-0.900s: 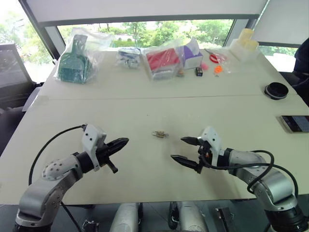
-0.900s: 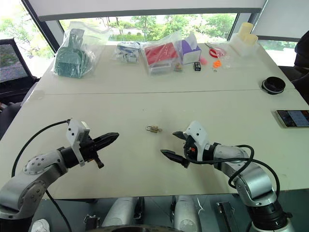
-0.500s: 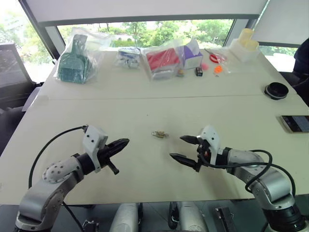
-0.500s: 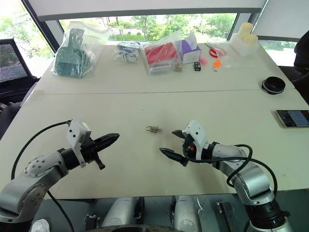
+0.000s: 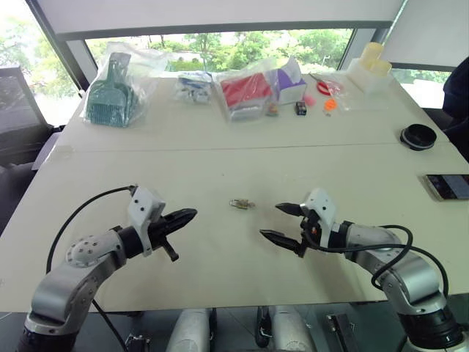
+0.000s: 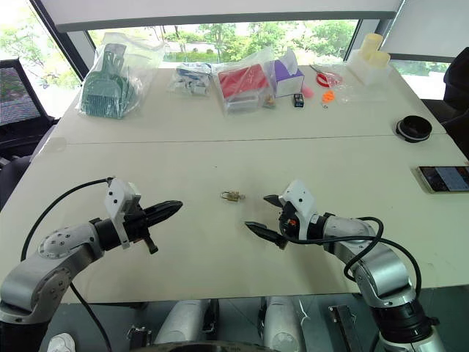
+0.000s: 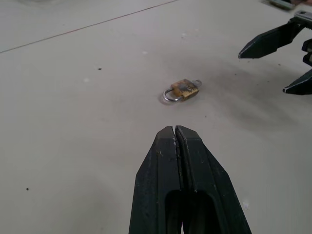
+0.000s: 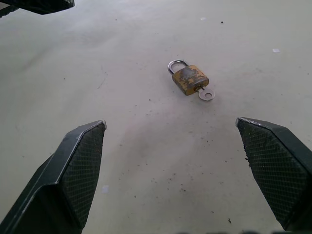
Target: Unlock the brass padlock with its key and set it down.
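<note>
Left eye view: the brass padlock (image 5: pixel 242 204) is laid mid-worktop (image 5: pixel 220 165), apart from both hands. Left wrist view: the left hand (image 7: pixel 176 130) is clenched, empty. Right wrist view: the right hand (image 8: pixel 170 146) is spread wide, empty; a key (image 8: pixel 205 93) is seated in the padlock.

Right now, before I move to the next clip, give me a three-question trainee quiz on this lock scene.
1. True or false: the brass padlock lies on the table between the two grippers, touched by neither.
2. Which gripper is open? A) left gripper B) right gripper
3. Fill in: the key sits in the padlock's ____.

Key: 1 true; 2 B; 3 body, at the end opposite the shackle.
</note>
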Available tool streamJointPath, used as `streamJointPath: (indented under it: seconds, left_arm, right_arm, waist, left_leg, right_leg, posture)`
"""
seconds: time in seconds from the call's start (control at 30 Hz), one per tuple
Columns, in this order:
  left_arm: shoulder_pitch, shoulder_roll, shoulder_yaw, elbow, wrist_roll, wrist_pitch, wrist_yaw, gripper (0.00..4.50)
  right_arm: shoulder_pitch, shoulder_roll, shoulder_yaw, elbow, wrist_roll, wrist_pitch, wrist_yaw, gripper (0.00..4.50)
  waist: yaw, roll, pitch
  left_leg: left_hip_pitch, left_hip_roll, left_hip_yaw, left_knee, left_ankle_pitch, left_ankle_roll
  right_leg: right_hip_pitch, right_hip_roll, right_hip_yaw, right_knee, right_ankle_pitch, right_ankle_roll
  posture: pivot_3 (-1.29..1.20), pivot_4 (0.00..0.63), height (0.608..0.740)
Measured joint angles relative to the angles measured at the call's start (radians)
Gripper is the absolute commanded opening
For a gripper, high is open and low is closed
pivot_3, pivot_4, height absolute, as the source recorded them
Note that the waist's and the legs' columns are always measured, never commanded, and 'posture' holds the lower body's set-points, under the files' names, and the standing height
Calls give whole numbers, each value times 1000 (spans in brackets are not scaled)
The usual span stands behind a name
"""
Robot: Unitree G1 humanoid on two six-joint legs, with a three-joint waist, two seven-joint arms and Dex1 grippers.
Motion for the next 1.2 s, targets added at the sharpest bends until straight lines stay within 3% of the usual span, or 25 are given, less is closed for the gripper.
streamJointPath:
  seconds: [0.1, 0.2, 0.3, 0.37, 0.5, 0.83, 1.0, 1.2]
  left_arm:
    - [-3, 10, -1, 45, 10, -30, -44, 0]
    - [-35, 32, -13, 94, 16, -58, -108, 739]
    - [-126, 68, -48, 179, 43, -110, -206, 2016]
    - [-265, 82, -117, 300, 96, -178, -306, 2856]
    - [-434, 69, -190, 477, 153, -284, -448, 4396]
    - [-783, -164, -394, 1136, 388, -685, -694, 4460]
    - [-906, -280, -401, 1354, 440, -807, -707, 4460]
    - [-967, -351, -400, 1513, 496, -900, -701, 4460]
  right_arm:
    - [2, 0, 0, -1, -1, 0, -5, 4430]
    - [1, -5, 0, -2, 0, 2, -8, 4500]
    - [-3, -15, -3, -10, 1, 5, -5, 4500]
    - [-15, -36, -4, -12, 3, 15, 10, 4500]
    - [-33, -52, -9, -12, 3, 21, 18, 4500]
    - [-1, -50, -30, -67, 4, 44, -23, 4500]
    - [56, -49, -52, -126, 8, 70, -71, 4500]
    - [105, -49, -78, -191, 26, 98, -117, 4500]
  waist:
    - [1, 0, 0]
    - [3, 0, 0]
    - [3, 0, 0]
    - [13, 1, 1]
    - [16, 1, 1]
    - [26, -3, 3]
    - [25, -7, 5]
    - [22, -8, 6]
  left_leg:
    - [0, 0, 0, 0, 0, 0]
    - [0, 0, 0, 0, 0, 0]
    - [0, 0, 0, 0, 0, 0]
    - [0, -1, 1, 0, 0, 0]
    - [-1, 0, 2, 0, 0, 1]
    - [-2, -3, 4, 1, 0, 1]
    - [-2, -3, 3, 1, 0, 1]
    - [-1, -2, 2, 1, 0, 1]
  right_leg:
    - [0, 0, 0, 0, 0, 0]
    - [0, 0, 0, 0, 0, 0]
    - [0, 0, 0, 0, 0, 0]
    - [0, 0, 0, 0, 0, 0]
    - [-1, 0, 0, 0, 2, 3]
    - [0, 0, 0, 0, 4, 1]
    - [-1, 0, -1, 0, 4, 1]
    - [-1, 0, 0, 0, 4, 1]
  posture:
    - [0, 150, 740]
    - [0, 150, 740]
    - [0, 150, 740]
    - [0, 150, 740]
    - [0, 150, 740]
    - [0, 150, 740]
    - [0, 150, 740]
    - [0, 150, 740]
